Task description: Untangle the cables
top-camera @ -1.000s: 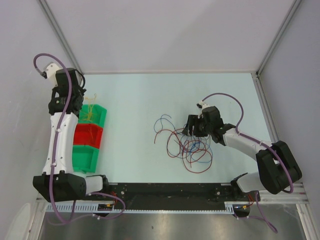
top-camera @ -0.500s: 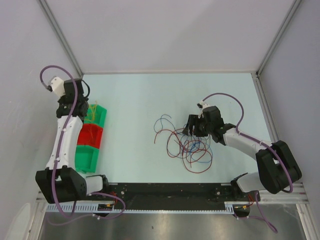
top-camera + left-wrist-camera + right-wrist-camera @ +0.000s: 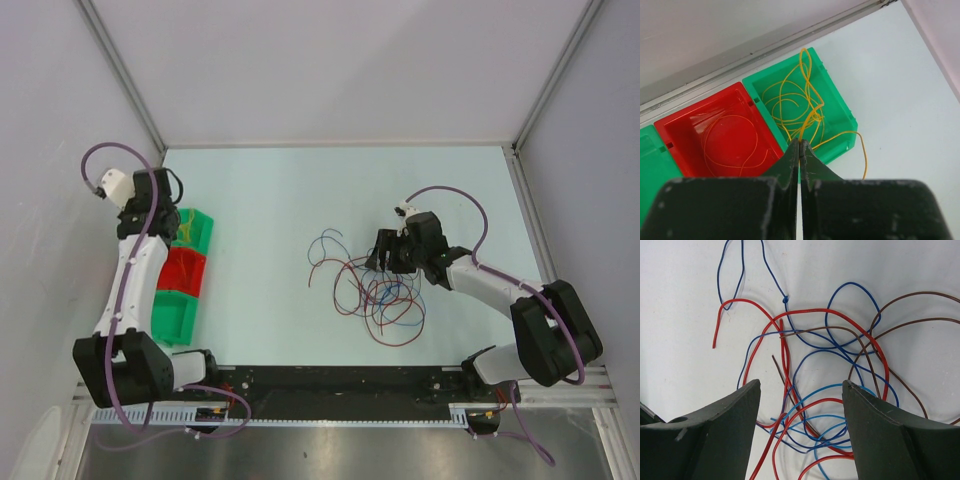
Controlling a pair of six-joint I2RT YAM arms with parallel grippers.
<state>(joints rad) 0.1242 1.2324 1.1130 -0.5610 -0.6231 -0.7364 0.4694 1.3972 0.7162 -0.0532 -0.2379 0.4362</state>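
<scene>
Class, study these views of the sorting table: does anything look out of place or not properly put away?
Yes. One yellow wire spills over the rim of the green bin onto the table, with its strand pinched in the shut left gripper. The red, blue and brown cables lie in a tangled heap beneath the open right gripper.

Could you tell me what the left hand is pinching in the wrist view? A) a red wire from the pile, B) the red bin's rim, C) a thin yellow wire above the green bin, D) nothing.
C: the shut left hand pinches a thin yellow wire that trails up from the green plastic bin.
</scene>
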